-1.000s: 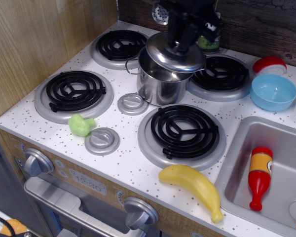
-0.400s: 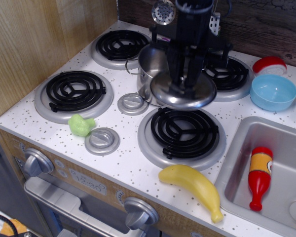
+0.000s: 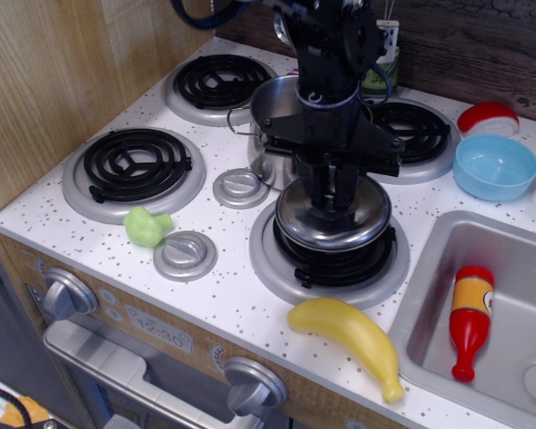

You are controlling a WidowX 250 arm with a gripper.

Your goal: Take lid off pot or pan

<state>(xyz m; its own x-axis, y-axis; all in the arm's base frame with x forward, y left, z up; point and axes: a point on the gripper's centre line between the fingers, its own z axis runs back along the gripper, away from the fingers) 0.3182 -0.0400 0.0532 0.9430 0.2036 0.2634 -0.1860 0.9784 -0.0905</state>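
Observation.image: jaws (image 3: 333, 198) hold lid (image 3: 332, 219) over burner (image 3: 330, 252).

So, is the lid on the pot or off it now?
Off. The lid sits over the front right burner, under the gripper; the pot behind stands uncovered.

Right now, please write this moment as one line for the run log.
claw: shut on lid | lid: off pot, over front right burner | pot: open, behind | contact with burner: cannot tell
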